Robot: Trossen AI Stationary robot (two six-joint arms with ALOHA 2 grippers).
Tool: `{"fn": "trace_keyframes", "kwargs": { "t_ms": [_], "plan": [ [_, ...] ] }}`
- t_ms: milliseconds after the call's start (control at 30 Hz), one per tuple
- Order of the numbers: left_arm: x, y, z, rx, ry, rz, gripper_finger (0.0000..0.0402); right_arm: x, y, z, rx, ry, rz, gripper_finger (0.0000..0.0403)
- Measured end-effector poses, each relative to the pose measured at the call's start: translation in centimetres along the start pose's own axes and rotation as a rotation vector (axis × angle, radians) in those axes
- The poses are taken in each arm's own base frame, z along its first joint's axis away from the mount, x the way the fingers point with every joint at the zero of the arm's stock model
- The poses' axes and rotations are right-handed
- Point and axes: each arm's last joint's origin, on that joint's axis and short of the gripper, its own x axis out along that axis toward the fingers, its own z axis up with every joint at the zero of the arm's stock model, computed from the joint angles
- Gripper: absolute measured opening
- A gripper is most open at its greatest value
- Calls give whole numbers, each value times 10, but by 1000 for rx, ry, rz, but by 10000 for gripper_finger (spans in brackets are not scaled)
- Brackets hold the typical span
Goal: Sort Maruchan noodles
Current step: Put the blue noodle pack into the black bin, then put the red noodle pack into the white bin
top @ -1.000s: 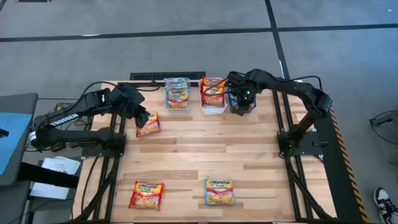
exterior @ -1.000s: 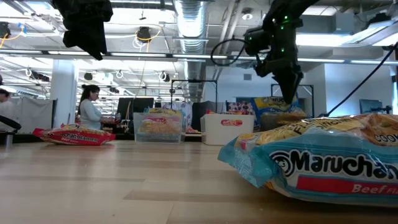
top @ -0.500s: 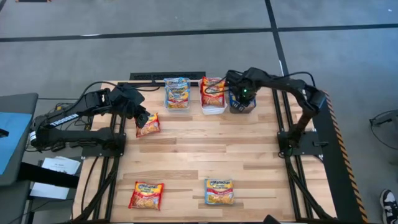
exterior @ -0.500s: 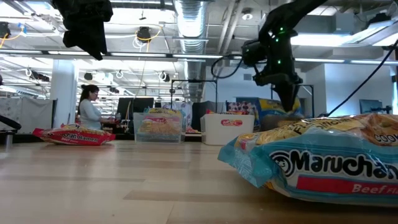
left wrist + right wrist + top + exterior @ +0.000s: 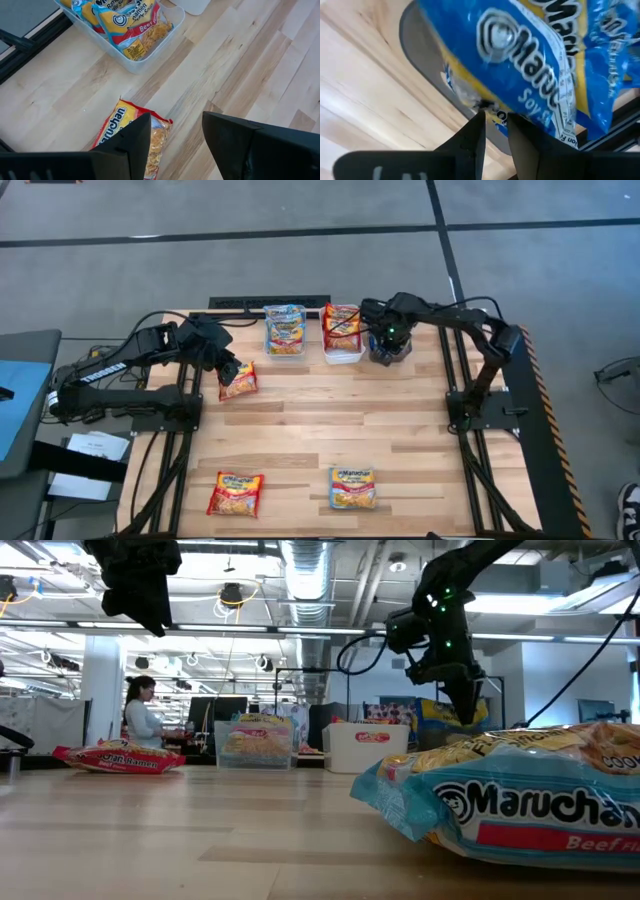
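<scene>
My right gripper (image 5: 384, 346) (image 5: 464, 708) hangs over the dark bin (image 5: 418, 55) at the table's far right and is shut on a blue Maruchan packet (image 5: 530, 55) lying in that bin. My left gripper (image 5: 229, 369) (image 5: 175, 120) is open and hovers well above a red-orange packet (image 5: 131, 142) that lies flat on the wood at the far left. A red packet (image 5: 236, 493) and a blue-edged beef packet (image 5: 353, 487) lie flat near the table's near edge. The clear bin (image 5: 285, 348) and the white bin (image 5: 343, 356) hold more packets. My right gripper pinches the blue packet's edge (image 5: 492, 106) between its two fingers, which stand close together. It comes from above, slanting down into the dark bin. The packet rests in the bin on other blue packets.
The three bins stand in a row along the far edge. Bare wood fills the middle of the table between the bins and the two near packets. In the low view, the beef packet (image 5: 520, 800) fills the near right and a person stands far behind the table.
My right gripper has shifted a little toward the table's left and sunk slightly over the dark bin, its arm drawing in. My left arm has kept still.
</scene>
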Motion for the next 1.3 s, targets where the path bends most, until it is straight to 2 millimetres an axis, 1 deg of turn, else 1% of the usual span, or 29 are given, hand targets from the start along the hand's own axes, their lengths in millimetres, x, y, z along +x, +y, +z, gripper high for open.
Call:
{"fn": "trace_keyframes", "kwargs": {
  "t_ms": [167, 300, 433, 600, 700, 833, 933, 1000, 1133, 1300],
  "plan": [
    [0, 0, 0, 0, 0, 0, 164, -9, 1, -9, -5, 9, -2, 106],
    [0, 0, 0, 0, 0, 0, 164, -12, 1, -11, -11, 2, -2, 106],
    [0, 0, 0, -3, 0, 0, 164, -12, 1, -9, -6, -18, -4, 106],
    [0, 0, 0, -9, 0, 0, 164, -11, -6, -2, 31, -74, 3, 106],
    [0, 0, 0, -9, 0, 0, 164, -7, -8, -1, 41, -53, 18, 106],
    [0, 0, 0, -10, 0, 0, 164, 0, -7, -5, 34, -14, 100, 106],
    [0, 0, 0, -10, 0, 0, 164, -1, -5, -6, 35, -5, 109, 106],
    [0, 0, 0, -10, 0, 0, 164, -5, -4, -8, 40, -7, 108, 106],
    [0, 0, 0, -11, 0, 0, 164, -18, -2, -8, 39, -50, 111, 106],
    [0, 0, 0, -11, 0, 0, 164, -41, 1, -14, 52, -93, 114, 106]
  ]
}}
